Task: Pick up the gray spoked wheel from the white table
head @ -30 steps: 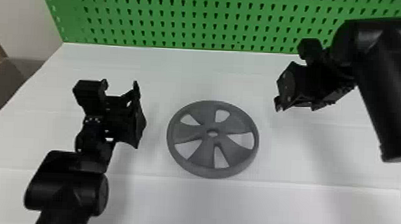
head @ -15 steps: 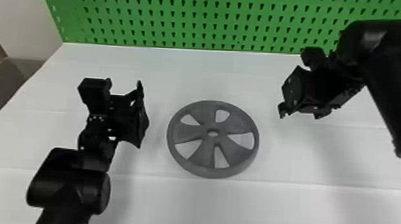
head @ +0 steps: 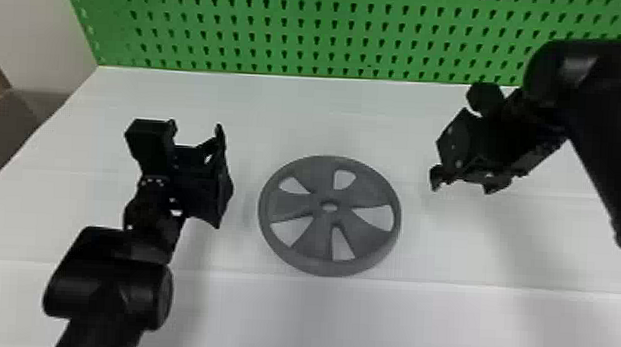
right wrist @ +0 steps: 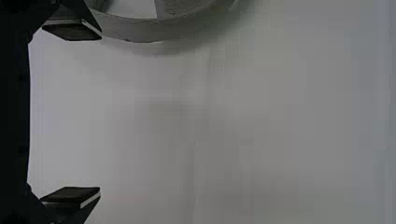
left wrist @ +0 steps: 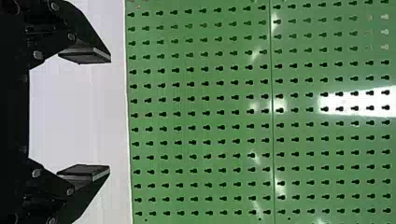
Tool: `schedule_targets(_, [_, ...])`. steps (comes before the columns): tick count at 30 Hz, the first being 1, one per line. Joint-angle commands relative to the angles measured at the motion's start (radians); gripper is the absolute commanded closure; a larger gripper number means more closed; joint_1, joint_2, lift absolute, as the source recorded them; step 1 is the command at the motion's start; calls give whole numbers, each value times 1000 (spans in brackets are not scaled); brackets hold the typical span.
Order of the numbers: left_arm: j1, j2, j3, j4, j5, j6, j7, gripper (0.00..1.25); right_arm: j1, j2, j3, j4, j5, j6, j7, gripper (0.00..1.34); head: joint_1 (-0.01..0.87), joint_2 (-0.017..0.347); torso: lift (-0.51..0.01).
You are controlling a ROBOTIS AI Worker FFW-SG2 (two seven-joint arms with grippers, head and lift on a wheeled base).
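White table (head: pixel 348 317), 1 gray spoked wheel (head: pixel 330 218) between 2 claws (head: pixel 463 186)

The counter (head: pixel 348 322) is white and spreads out on all sides of the wheel (head: pixel 316 241), which lies flat on it. A straight seam (head: pixel 470 284) crosses the counter at the wheel's near edge. A soft shadow (head: pixel 535 275) falls to the right of the wheel. Another line, perhaps a shallow crease (head: pixel 563 197), runs right of the wheel, though it is faint.

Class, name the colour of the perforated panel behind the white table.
Green, showing best in the left wrist view.
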Motion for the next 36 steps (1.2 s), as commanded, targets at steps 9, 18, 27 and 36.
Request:
schedule_targets(9, [-2,0,-2,0,-1,2,0,414,0,5,5,7,24,1,0,122,782,57,-97])
schedule_targets(18, [-2,0,-2,0,-2,5,0,417,3,26,11,7,39,1,0,121,782,57,-97])
schedule_targets(27, [-2,1,4,0,-5,5,0,420,13,125,-58,7,175,1,0,102,782,57,-97])
schedule_targets(36, [-8,5,0,0,-13,8,0,426,34,203,-146,7,195,1,0,102,782,57,-97])
